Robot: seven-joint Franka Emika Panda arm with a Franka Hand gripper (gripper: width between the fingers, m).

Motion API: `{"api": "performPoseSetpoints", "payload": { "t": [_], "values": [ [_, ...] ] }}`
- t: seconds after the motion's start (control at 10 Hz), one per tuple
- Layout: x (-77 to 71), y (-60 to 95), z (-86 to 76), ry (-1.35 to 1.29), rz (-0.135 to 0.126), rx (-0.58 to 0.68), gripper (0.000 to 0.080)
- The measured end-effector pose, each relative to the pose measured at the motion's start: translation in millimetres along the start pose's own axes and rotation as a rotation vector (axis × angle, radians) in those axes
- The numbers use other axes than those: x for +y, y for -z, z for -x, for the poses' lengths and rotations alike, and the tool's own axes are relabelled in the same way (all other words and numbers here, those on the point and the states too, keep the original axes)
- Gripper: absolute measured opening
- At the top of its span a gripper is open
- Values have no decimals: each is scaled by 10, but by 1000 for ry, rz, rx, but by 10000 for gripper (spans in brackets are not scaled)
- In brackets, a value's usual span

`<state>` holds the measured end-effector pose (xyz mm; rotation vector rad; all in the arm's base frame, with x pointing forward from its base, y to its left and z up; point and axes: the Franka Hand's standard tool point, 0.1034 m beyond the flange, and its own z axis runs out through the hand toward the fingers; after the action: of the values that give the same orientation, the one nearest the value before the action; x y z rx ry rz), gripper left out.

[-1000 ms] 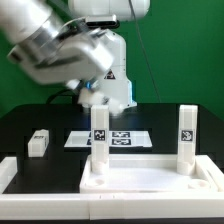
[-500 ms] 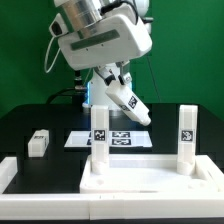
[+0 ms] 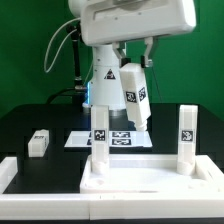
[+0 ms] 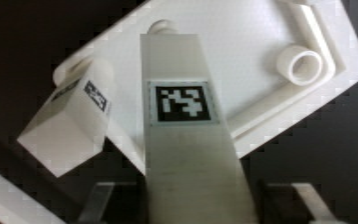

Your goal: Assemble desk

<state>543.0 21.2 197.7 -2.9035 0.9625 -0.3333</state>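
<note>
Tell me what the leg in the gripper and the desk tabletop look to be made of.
Held leg: apparently white moulded plastic, matte finish; smooth uniform faces, crisp square edges, black-and-white tags on two faces. Tabletop: seemingly the same white plastic; moulded raised rim and round socket. The exact plastic cannot be told.

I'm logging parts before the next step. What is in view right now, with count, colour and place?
tabletop: one, white, just behind the rail nearest the exterior camera.
upright legs: two, white, tagged, standing at the tabletop's far corners.
held leg: one, white, tagged, in the air over the marker board.
loose leg: one, white, lying at the exterior view's left.
marker board: one, white, flat behind the tabletop.
rails: white, table edge, count unclear.
table: one, black.
arm: one, white.
claw: one, shut on the held leg.
</note>
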Motion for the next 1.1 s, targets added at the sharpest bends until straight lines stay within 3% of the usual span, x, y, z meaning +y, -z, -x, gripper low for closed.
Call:
{"api": "performPoseSetpoints", "payload": {
  "t": [0.3, 0.4, 0.5, 0.7, 0.8, 1.1],
  "values": [
    [-100, -41, 72, -26, -38, 114, 287],
    [-124, -42, 71, -9, -32, 113, 287],
    [-263, 7, -55, 79, 1, 121, 287],
    [-576, 53, -321, 220, -18, 155, 287],
    [-705, 66, -342, 289, -23, 155, 287],
    [-692, 37, -307, 262, -35, 142, 287]
  ]
}}
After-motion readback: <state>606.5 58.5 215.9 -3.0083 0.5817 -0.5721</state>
